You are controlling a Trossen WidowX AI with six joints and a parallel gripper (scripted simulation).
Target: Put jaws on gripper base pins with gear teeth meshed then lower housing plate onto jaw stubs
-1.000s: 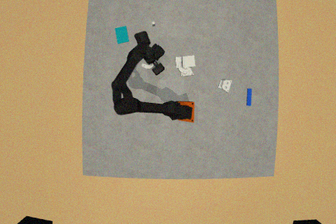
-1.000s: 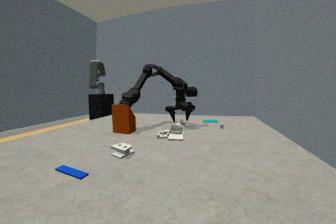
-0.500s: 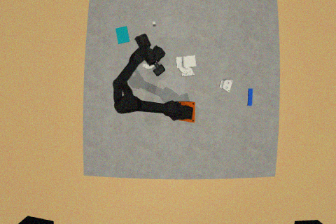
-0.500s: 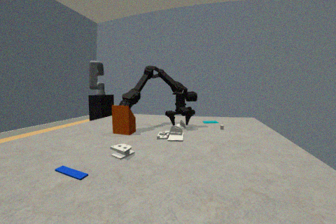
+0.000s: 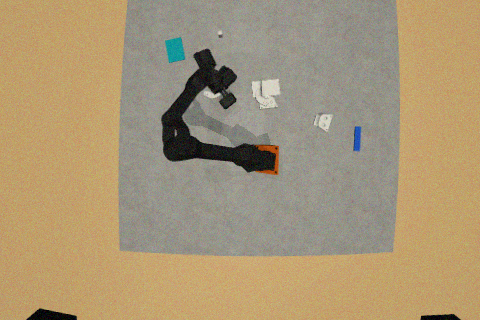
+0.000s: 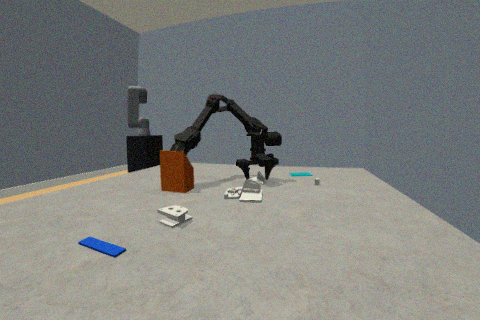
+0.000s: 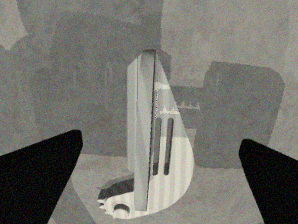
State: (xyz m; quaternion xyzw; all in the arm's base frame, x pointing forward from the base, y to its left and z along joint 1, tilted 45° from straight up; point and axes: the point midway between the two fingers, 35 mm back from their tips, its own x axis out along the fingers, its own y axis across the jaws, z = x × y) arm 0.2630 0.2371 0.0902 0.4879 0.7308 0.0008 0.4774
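My gripper (image 5: pixel 223 90) (image 6: pixel 257 178) (image 7: pixel 161 143) is open and empty, low and pointing down. A white jaw (image 5: pixel 211 94) (image 7: pixel 175 175) lies on the table between and below the fingers. The wrist view shows its upright wall, two slots, and gear teeth beside a round hole at lower left. Another cluster of white parts (image 5: pixel 268 103) (image 6: pixel 233 193) looks like the gripper base with the other jaw; whether its teeth or pins line up is too small to tell. The white two-holed piece (image 5: pixel 325 121) (image 6: pixel 175 210), apparently the housing plate, stands apart.
The orange block (image 5: pixel 276 161) (image 6: pixel 175 172) is at the arm's base. A blue bar (image 5: pixel 357 139) (image 6: pixel 102 246) lies beyond the two-holed piece. A teal plate (image 5: pixel 175 50) (image 6: pixel 301 174) and a small pale cube (image 5: pixel 220 34) (image 6: pixel 317 181) lie on the gripper's other side.
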